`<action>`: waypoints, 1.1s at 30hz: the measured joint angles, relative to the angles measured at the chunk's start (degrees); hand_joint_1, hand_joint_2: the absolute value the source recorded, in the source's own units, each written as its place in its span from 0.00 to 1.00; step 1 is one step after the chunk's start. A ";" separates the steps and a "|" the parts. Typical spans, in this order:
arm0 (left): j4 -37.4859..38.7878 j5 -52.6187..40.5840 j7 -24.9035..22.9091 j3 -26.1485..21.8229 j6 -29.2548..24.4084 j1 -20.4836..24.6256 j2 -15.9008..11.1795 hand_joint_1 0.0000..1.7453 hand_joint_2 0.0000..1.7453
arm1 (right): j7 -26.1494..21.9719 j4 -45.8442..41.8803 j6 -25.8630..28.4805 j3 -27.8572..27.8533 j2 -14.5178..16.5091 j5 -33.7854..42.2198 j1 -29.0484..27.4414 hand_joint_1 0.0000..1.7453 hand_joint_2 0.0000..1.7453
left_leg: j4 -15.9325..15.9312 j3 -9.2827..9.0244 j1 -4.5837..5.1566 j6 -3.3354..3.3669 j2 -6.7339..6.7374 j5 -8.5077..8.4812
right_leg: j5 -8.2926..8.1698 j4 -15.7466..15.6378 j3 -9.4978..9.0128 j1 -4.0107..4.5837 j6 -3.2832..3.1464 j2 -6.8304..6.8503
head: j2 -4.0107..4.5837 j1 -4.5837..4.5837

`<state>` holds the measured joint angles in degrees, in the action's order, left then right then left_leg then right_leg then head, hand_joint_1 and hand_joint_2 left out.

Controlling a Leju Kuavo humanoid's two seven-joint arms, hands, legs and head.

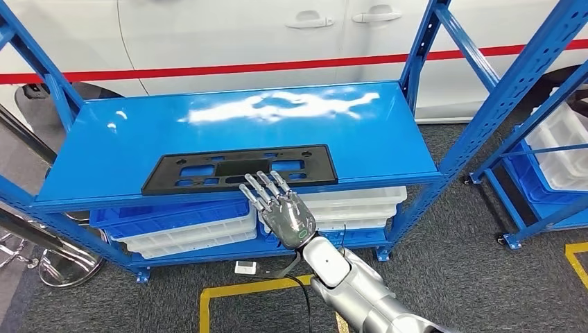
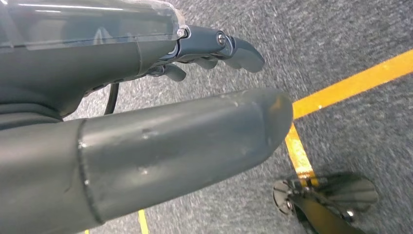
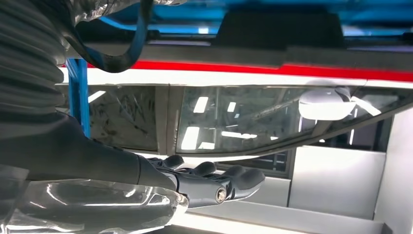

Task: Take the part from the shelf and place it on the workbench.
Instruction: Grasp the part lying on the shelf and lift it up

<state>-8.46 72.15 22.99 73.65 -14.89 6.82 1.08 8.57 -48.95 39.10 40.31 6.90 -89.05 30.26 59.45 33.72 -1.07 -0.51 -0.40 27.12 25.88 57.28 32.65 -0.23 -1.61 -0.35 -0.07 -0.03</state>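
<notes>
Black part [image 1: 240, 168] flat on shelf [image 1: 388, 139] | right hand [image 1: 281, 210] open, seemingly just touching

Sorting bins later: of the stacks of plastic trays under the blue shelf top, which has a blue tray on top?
The left stack of plastic trays: a blue tray tops its white ones. The right stack, behind the right hand, has a blue tray at the bottom, under its white ones.

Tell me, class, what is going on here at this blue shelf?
A humanoid robot is reaching its right hand toward a flat black part lying on the top board of a blue shelf. The hand's fingers are spread at the part's near edge, and nothing is held yet. The left hand hangs over grey carpet marked with yellow tape. A white car stands behind the shelf.
</notes>
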 joint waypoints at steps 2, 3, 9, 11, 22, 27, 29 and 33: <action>0.00 0.00 0.04 0.00 -0.04 0.05 0.01 0.00 0.00 | -0.01 0.16 0.00 0.32 0.28 0.00 0.04 0.00 1.00 | 6.52 3.07 -0.10 -0.36 0.08 3.31 | 0.08 -0.20 -0.31 -0.04 -0.48 0.18 | 0.00 -0.04; 0.00 0.00 0.07 0.00 -0.04 0.04 0.01 0.00 0.00 | -0.04 0.30 0.00 0.54 0.37 0.00 0.02 0.00 1.00 | 10.44 5.11 -0.14 -0.52 0.08 4.82 | 0.17 -0.16 -0.35 0.03 -0.61 0.24 | 0.00 -0.05; 0.01 0.00 0.25 0.03 -0.27 0.14 -0.08 0.00 0.00 | 0.16 1.86 -0.01 2.41 1.72 0.00 0.10 0.00 1.00 | 1.82 2.19 -0.03 -0.15 0.12 -2.01 | 1.47 0.50 -1.11 0.29 -0.17 0.08 | 0.00 -0.04; 0.01 -0.01 0.26 0.04 -0.36 0.32 -0.09 0.00 0.00 | 0.26 2.66 -0.01 3.05 2.46 0.00 0.35 0.00 1.00 | -1.36 0.80 0.23 0.31 0.05 -2.50 | 1.79 0.70 -1.01 0.45 0.37 0.06 | -0.01 -0.03; 0.01 -0.02 0.25 0.10 -0.40 0.48 -0.06 0.00 0.00 | -0.37 6.24 0.00 4.56 4.46 0.00 1.39 0.00 1.00 | -1.88 -0.20 -0.27 2.07 0.01 -1.79 | 5.26 13.88 6.88 -0.37 2.29 0.16 | 0.00 0.01; 0.01 -0.02 0.43 0.16 -0.23 0.67 0.12 0.00 0.00 | -0.66 8.43 0.00 6.85 6.20 0.00 2.23 0.00 1.00 | -1.54 -0.59 0.00 0.62 0.00 -0.97 | 0.28 1.71 1.76 0.18 1.25 0.06 | 0.00 -0.01; 0.01 -0.02 0.46 0.19 -0.16 0.72 0.11 0.00 0.00 | -0.70 9.36 0.00 8.00 7.09 0.00 2.27 0.00 1.00 | -1.53 -0.78 -0.19 -0.11 0.05 -0.69 | 0.20 1.26 1.50 0.11 0.62 -0.03 | 0.00 0.00; 0.01 -0.02 0.49 0.20 -0.15 0.74 0.11 0.00 0.00 | -0.68 10.84 0.00 9.63 8.74 0.00 2.48 0.00 1.00 | 8.58 3.84 -0.36 -0.94 0.12 4.70 | 0.21 0.46 0.64 -0.09 -0.69 0.23 | 0.00 -0.03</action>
<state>-8.45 72.13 23.47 73.85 -15.04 7.56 1.20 7.88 -38.11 39.10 49.95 15.63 -89.05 32.74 68.03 37.56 -1.43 -1.45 -0.28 31.82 26.09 57.73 33.29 -0.32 -2.30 -0.11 -0.07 -0.07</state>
